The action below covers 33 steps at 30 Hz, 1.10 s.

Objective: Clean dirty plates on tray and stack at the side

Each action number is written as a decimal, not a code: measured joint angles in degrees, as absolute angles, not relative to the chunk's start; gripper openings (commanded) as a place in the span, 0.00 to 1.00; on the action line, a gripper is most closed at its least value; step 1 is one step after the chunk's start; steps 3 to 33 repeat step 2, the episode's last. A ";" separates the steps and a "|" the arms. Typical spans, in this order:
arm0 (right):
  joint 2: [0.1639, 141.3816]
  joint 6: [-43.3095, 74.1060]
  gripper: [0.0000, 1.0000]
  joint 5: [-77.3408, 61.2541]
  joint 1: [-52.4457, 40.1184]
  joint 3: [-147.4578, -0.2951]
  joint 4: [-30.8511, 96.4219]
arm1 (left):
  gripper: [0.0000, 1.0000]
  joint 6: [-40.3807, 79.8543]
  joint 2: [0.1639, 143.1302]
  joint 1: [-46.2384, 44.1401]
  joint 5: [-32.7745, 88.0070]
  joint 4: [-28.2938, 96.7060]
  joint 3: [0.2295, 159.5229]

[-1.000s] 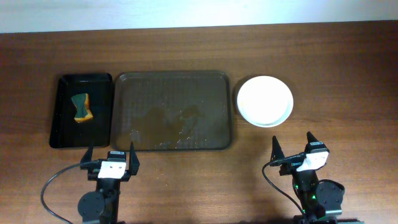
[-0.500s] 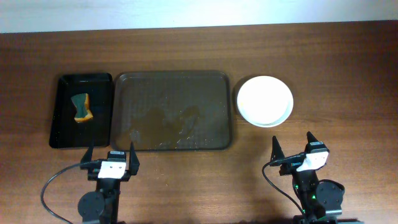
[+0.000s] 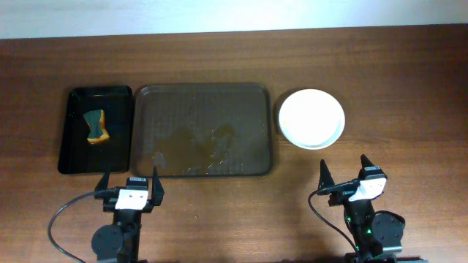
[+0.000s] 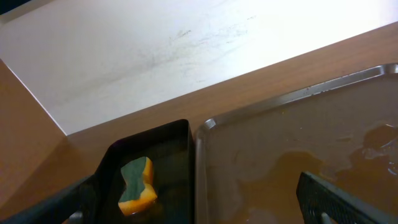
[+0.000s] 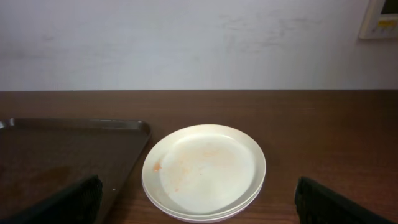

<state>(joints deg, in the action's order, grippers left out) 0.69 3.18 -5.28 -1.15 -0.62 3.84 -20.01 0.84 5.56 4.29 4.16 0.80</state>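
Note:
The plates [image 3: 312, 117] sit in one stack on the table right of the tray [image 3: 204, 130]; the top one is white with faint orange smears, as the right wrist view [image 5: 204, 170] shows. The large dark brown tray holds no plates, only wet patches; it also shows in the left wrist view [image 4: 292, 155] and the right wrist view [image 5: 62, 162]. My left gripper [image 3: 130, 185] is open and empty near the tray's front left corner. My right gripper [image 3: 346, 177] is open and empty in front of the stack.
A smaller black tray [image 3: 73, 135] stands left of the brown tray and holds a green and orange sponge [image 3: 96, 126], also seen in the left wrist view [image 4: 137, 185]. A white wall runs along the table's far edge.

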 measured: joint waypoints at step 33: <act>0.69 3.20 0.99 -5.28 -1.15 -0.62 3.84 | 0.99 -20.01 0.84 5.56 4.29 4.14 0.80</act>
